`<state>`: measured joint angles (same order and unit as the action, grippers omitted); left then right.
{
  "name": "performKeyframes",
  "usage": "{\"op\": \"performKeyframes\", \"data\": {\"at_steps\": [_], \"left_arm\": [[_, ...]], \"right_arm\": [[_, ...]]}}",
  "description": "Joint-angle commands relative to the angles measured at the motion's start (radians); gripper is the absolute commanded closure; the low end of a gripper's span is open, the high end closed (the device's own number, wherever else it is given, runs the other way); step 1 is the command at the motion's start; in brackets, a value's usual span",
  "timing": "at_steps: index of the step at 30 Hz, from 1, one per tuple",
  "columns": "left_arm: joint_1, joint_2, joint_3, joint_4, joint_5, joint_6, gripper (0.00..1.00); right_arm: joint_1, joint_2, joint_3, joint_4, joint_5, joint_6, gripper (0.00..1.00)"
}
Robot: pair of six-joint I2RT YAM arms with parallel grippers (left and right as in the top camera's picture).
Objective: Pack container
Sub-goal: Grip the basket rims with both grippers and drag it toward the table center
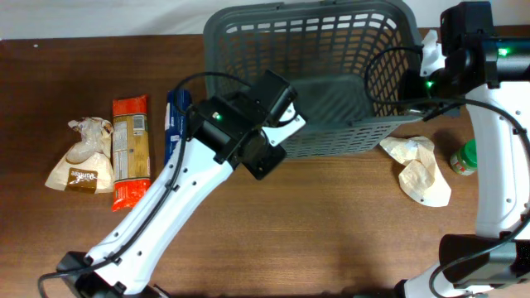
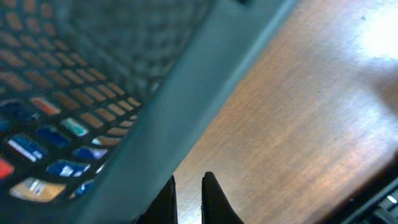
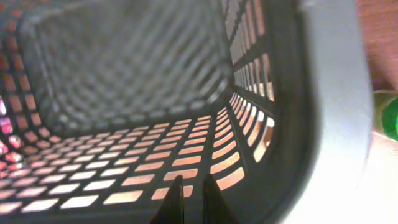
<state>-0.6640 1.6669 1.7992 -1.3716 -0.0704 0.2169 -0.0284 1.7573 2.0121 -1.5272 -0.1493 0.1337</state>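
The container point(image 1: 308, 14), a large dark grey lattice basket, sits at the back centre of the table and looks tipped, its near wall leaning toward me. My left gripper point(image 1: 281, 132) is at the basket's near left corner. In the left wrist view its fingers point(image 2: 189, 180) are close together with only bare table between them, the left finger against the basket's thick rim point(image 2: 186, 81). My right gripper point(image 1: 411, 85) is at the basket's right wall. In the right wrist view its fingers point(image 3: 191, 182) are nearly together over the lattice wall point(image 3: 124, 74) inside the basket. Nothing lies in the basket.
Left of the basket lie a blue packet point(image 1: 175, 124), an orange pasta packet point(image 1: 131, 149) and a brown-and-white bag point(image 1: 83, 157). A crumpled pale bag point(image 1: 418, 165) and a green-capped jar point(image 1: 465, 157) are on the right; the jar also shows in the right wrist view point(image 3: 387, 115).
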Motion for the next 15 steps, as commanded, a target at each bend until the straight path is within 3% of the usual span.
{"op": "performKeyframes", "data": {"at_steps": [1, 12, 15], "left_arm": [[0.032, 0.007, 0.007, 0.009, -0.067, -0.002, 0.98], [0.073, 0.004, 0.011, 0.022, -0.070, -0.014, 0.98], [0.093, -0.024, 0.035, -0.003, -0.168, -0.146, 0.98]], "right_arm": [[-0.004, 0.006, 0.000, -0.026, -0.035, -0.030, 0.96], [0.014, 0.005, 0.003, 0.036, -0.035, -0.029, 0.96], [0.013, 0.005, 0.027, 0.080, -0.035, -0.021, 0.96]]}}
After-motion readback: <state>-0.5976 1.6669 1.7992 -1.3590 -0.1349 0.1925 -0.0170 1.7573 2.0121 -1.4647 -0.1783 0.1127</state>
